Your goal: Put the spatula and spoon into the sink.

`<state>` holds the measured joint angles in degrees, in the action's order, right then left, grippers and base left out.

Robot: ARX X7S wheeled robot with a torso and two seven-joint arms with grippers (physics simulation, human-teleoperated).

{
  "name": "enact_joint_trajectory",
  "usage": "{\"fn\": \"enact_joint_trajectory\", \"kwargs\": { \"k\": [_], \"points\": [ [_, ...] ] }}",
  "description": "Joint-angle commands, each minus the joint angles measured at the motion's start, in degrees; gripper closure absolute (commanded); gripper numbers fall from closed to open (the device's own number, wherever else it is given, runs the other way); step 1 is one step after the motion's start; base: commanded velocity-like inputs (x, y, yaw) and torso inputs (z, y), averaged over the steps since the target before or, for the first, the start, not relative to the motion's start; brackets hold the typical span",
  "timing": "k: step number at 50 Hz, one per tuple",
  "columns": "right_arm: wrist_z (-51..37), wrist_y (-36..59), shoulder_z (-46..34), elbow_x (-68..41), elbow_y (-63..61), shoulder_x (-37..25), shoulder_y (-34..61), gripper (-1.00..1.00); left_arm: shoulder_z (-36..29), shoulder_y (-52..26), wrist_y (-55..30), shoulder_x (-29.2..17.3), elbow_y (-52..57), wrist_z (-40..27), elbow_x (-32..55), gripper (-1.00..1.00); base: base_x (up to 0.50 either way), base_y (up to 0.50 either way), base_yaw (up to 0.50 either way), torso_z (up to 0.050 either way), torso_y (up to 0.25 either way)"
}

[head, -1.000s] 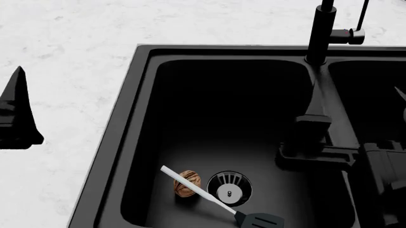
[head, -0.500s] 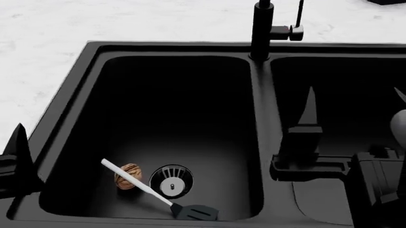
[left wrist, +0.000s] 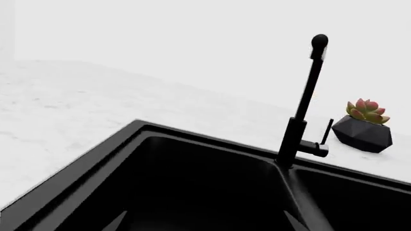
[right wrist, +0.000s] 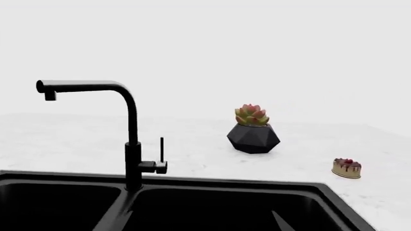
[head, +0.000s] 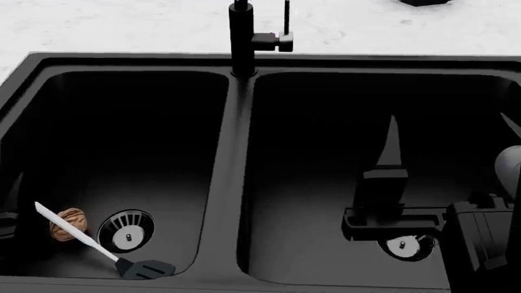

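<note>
Taking the tall black faucet (head: pixel 243 38) as the landmark, the matte black double-basin sink (head: pixel 232 152) spreads to either side of it, set into the white marbled counter (head: pixel 122 24). In the basin left of the faucet, near its front wall, lies the slim spatula (head: pixel 97 244) with its long white handle and flat black slotted head; the handle crosses between a brown walnut (head: pixel 67 224) and the round slotted drain strainer (head: pixel 126 231). It looks light and stiff, and the thin handle near its middle seems the best place to grip, though it may roll or slip. The left pincer shows only as a dark sliver at the basin's far left edge, so I cannot tell its state. Over the basin right of the faucet hangs the right pincer (head: pixel 452 137), fingers spread apart and holding nothing. The tan wooden spoon is not visible in any view.
</note>
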<state>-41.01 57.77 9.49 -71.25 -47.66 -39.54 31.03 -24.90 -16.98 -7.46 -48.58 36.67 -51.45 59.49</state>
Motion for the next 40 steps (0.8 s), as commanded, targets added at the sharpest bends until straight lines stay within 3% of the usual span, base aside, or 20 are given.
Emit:
{"fn": "enact_joint_trajectory", "kwargs": {
  "k": [1, 40],
  "points": [
    [0.77, 0.54, 1.61, -0.27, -1.11, 0.51, -0.31, -1.00, 2.36, 1.41, -0.46, 0.00, 0.98, 0.23, -0.88, -1.00, 0.00, -0.50, 0.00, 0.000, 0.000],
    [-1.21, 0.42, 0.91, -4.29, -1.66, -0.61, 2.39, -1.00, 3.66, 4.29, 2.16, 0.07, 0.43, 0.83, -1.18, -1.00, 0.03, -0.50, 0.00, 0.000, 0.000]
  ]
}}
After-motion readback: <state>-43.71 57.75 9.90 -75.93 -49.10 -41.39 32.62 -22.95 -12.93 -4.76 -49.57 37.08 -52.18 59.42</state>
